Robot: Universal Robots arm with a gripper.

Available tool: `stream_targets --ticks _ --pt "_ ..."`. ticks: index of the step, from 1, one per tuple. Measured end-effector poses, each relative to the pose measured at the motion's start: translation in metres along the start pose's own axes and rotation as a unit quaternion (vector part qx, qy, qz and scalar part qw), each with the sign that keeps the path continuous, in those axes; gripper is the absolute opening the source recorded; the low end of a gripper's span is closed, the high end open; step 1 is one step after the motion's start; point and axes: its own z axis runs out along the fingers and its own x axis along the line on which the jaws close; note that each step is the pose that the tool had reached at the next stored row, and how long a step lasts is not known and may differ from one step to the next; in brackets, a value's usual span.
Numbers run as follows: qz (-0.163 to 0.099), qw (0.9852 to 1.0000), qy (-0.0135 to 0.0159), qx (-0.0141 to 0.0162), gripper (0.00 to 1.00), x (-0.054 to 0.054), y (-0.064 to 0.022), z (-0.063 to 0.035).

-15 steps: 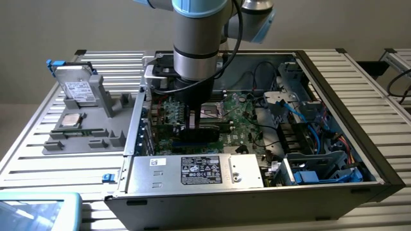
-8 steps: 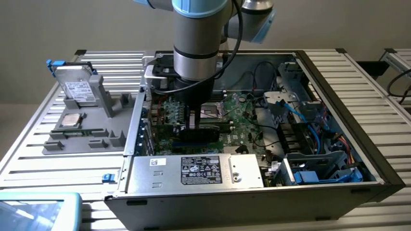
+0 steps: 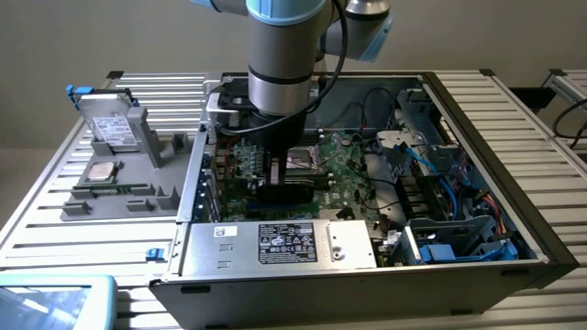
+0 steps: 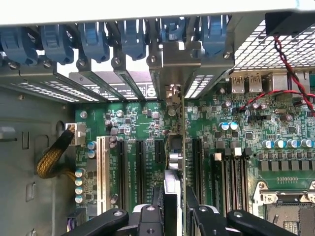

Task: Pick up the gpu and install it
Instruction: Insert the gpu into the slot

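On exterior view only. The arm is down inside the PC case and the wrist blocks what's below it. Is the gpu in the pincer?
Observer: Yes. In the wrist view the gpu stands on edge in the pincer, which closes on both its faces.
Operator: Where's the bracket end?
Observer: Its silver bracket lines up with one of the blue clips in the row at the back.
Operator: Are the neighbouring slots occupied?
Observer: No. The black slots beside the card and the white slot are bare.
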Motion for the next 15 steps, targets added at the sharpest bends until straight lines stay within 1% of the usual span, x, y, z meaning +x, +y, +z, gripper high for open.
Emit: stream_targets --ticks 4,6,8,9,15 --pt "0.000 1.0000 -0.0012 -0.0001 0.28 0.0003 0.0002 0.0000" --pt "-0.001 1.0000 -0.0040 -0.0001 0.28 0.0006 0.0001 0.0001" --pt "-0.001 1.0000 -0.0075 -0.0003 0.28 0.0016 0.0001 0.0001" --pt "-0.001 1.0000 -0.0080 -0.0004 0.28 0.0017 0.0002 0.0001" --pt "-0.001 1.0000 -0.0081 -0.0004 0.28 0.0034 -0.0001 0.0002"
